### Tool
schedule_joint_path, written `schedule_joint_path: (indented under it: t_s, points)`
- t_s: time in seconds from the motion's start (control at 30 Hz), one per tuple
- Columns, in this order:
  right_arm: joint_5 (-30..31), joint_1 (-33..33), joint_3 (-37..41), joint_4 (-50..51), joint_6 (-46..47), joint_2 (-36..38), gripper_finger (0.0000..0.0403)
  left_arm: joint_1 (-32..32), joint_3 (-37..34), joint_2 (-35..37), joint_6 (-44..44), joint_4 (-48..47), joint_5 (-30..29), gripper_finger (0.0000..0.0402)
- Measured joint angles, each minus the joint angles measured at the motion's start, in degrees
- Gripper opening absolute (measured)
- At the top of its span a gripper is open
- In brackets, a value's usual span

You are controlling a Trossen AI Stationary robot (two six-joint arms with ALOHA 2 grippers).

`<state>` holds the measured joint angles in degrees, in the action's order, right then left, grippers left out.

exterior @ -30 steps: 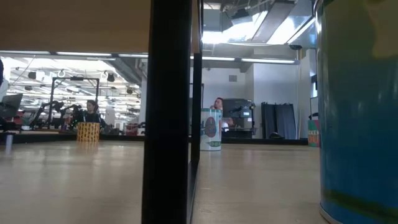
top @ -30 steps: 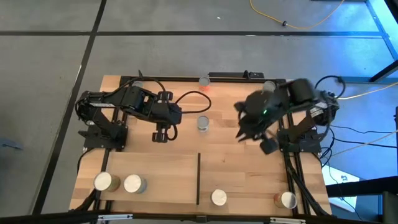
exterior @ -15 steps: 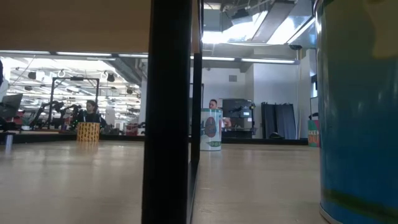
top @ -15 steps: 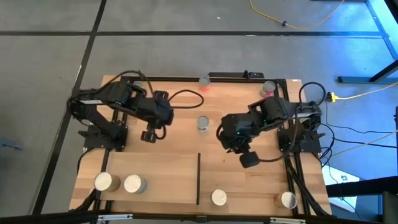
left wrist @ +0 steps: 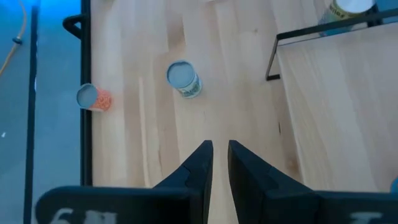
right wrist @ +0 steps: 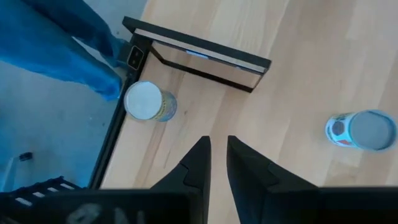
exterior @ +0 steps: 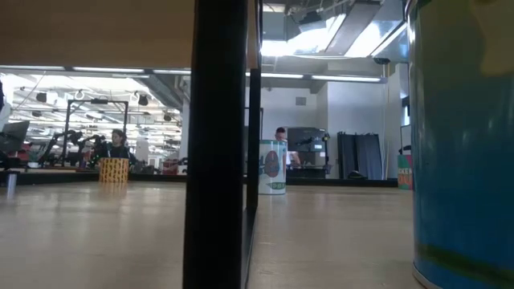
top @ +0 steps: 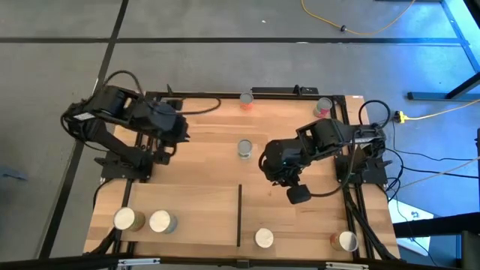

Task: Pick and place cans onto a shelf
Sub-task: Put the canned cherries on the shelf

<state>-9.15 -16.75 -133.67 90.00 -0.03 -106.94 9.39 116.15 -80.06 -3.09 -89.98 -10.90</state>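
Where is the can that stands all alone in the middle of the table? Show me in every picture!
High view: the middle can, at the centre, just left of the right hand.
Low view: the middle can stands far off, right of the black bar.
Left wrist view: the middle can, left of centre.
Right wrist view: the middle can, at the right edge.
Shared landmark: the plank tabletop.

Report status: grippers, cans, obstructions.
Left gripper and right gripper both empty, fingers nearly together. Centre can standing free between arms. Shelf ahead; nothing blocking.
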Motion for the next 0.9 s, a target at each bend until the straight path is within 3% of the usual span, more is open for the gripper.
schedule_joint_path:
  t_s: [0.4, 0.57, 0.73, 0.9]
  points:
    - [6.0, 0.8, 2.9, -0.2, 2.8, 8.0, 0.0053, 0.0, 0.0, 1.2, 1.0, 0.0, -0.3, 0.0042]
    - [10.5, 0.9, 18.5, -2.5, 8.9, 19.0, 0.0053, 0.0, 0.0, 1.1, 1.0, 0.0, -0.3, 0.0042]
    - [11.0, 0.9, 36.2, -17.5, 12.7, 29.5, 0.0053, 0.0, 0.0, 1.1, 1.0, 0.0, -0.3, 0.0042]
    - [4.1, 0.5, 50.7, -29.6, 16.7, 32.1, 0.0053, 0.0, 0.0, 1.1, 1.1, 0.0, -0.4, 0.0042]
